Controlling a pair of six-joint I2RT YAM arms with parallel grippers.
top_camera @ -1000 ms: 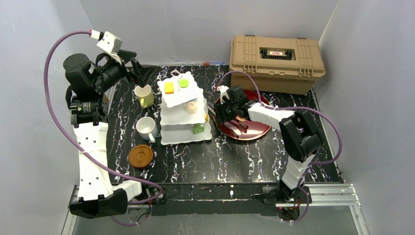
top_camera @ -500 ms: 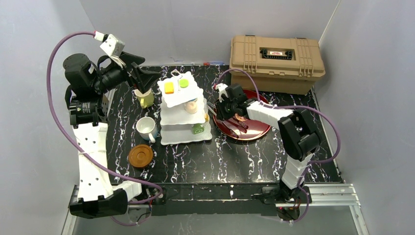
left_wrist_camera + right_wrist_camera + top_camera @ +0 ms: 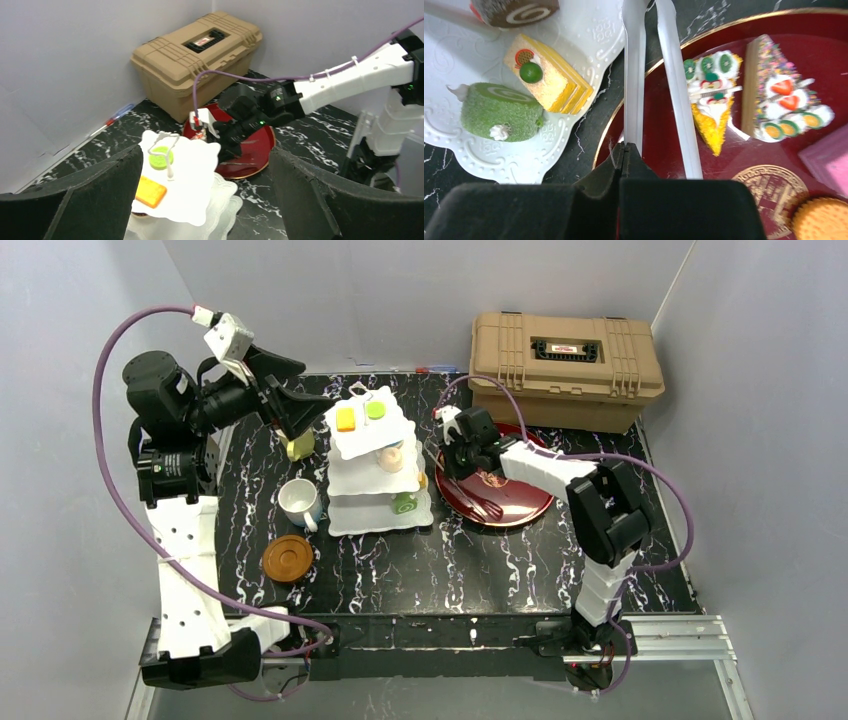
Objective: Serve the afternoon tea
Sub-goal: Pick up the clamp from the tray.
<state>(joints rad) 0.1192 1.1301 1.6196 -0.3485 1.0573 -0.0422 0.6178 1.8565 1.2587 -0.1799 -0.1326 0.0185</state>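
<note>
Right wrist: scalloped white stand (image 3: pixel 589 35); right jaws seemingly clenching tongs (image 3: pixel 634 75), left jaws released.

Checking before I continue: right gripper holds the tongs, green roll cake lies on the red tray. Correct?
No: the green roll cake lies on the white stand, not the red tray, per the right wrist view. The right gripper holds the tongs.

mugs (image 3: pixel 298 502) x2, stand (image 3: pixel 370 440) x1, case (image 3: pixel 566 365) x1
</note>
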